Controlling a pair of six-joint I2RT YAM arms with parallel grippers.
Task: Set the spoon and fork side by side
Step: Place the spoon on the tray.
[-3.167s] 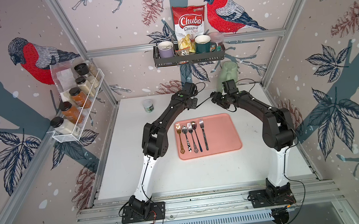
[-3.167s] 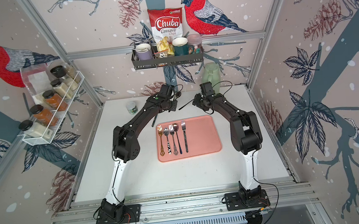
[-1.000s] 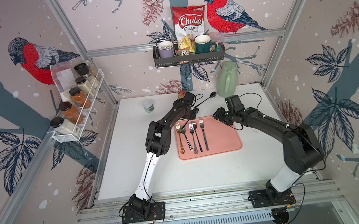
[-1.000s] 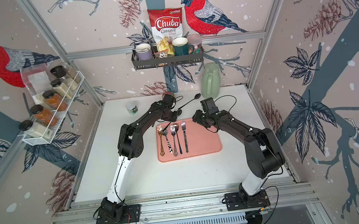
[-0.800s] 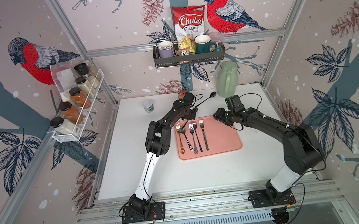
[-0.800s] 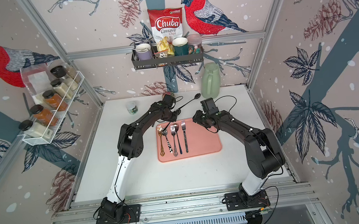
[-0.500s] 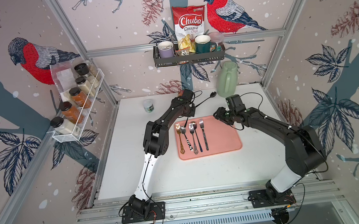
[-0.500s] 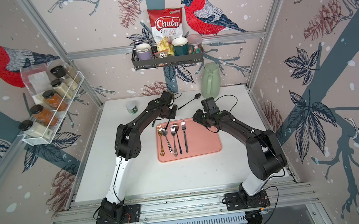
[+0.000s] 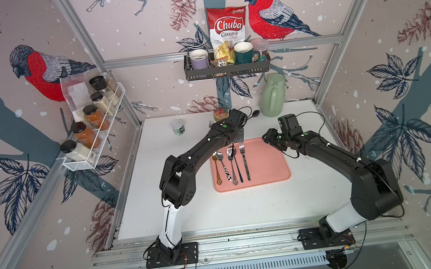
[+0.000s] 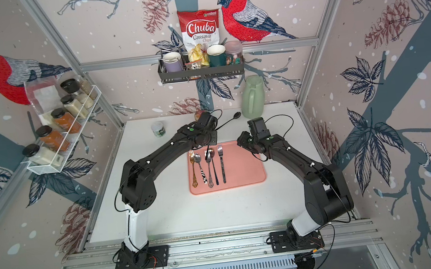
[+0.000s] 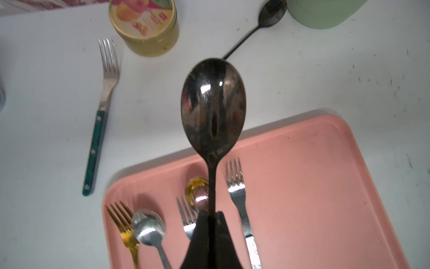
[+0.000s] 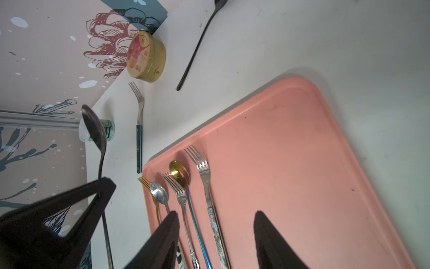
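1. The left gripper is clamped shut on the thin neck of the black spoon, which is held bowl-up in the air near the far edge of the pink tray
2. The right gripper is held partly open and empty over the tray
3. The spoon is best lowered flat onto bare tray just beside the outermost silver fork, handle parallel, and released only once it is resting (a thin handle may swivel in the grip)
4. In both top views the left jaws are hidden under the wrist; the handle ends of the tray cutlery are cut off in the wrist views; the spoon's height cannot be judged
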